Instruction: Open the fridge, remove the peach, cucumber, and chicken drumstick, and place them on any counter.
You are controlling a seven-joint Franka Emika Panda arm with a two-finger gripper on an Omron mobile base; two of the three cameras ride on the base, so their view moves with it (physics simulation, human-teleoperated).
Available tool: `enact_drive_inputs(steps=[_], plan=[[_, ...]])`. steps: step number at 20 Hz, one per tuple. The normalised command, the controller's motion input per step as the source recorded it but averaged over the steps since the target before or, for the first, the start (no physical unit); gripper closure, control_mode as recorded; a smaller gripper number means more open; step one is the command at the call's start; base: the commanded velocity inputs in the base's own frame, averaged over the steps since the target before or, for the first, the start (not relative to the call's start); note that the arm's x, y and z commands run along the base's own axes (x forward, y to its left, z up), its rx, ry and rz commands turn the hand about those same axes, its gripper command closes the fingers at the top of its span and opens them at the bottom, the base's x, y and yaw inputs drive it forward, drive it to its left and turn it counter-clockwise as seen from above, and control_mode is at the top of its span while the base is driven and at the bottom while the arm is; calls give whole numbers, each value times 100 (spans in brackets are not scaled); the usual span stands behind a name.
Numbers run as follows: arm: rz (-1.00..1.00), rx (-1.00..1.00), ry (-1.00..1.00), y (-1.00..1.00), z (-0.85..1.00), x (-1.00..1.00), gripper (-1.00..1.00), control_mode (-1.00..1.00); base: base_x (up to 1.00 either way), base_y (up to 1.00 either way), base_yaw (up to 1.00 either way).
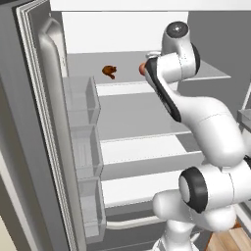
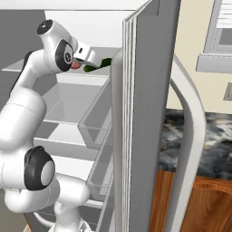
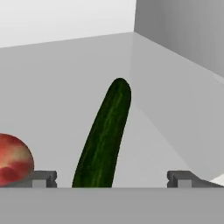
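We see fridge (image 1: 44, 122) open, arm reaching onto top shelf (image 1: 122, 66). Our gripper (image 3: 111, 177) fingers spread wide, holding nothing, cucumber (image 3: 105, 135) lying between them. Peach (image 3: 13, 159) just beside one fingertip (image 3: 41, 178). Chicken drumstick (image 1: 110, 71) sits toward shelf's left side, well apart. Counter (image 2: 204, 136) beyond right door.

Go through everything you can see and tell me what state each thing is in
fridge: doors open
cucumber: lying on the top shelf, between the open fingers, not gripped
peach: on the same shelf, beside the cucumber
chicken drumstick: on the top shelf, untouched
gripper: open, empty
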Motion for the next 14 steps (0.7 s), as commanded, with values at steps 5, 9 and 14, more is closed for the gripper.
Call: enact_drive_inputs(steps=[5,9,14], plan=[[-3,0,0,-7,-6,33,-100,-100,0,0,0],[-3,0,0,-18,-15,12,-100,-100,0,0,0],[-5,0,0,-23,-27,1,-100,-100,0,0,0]])
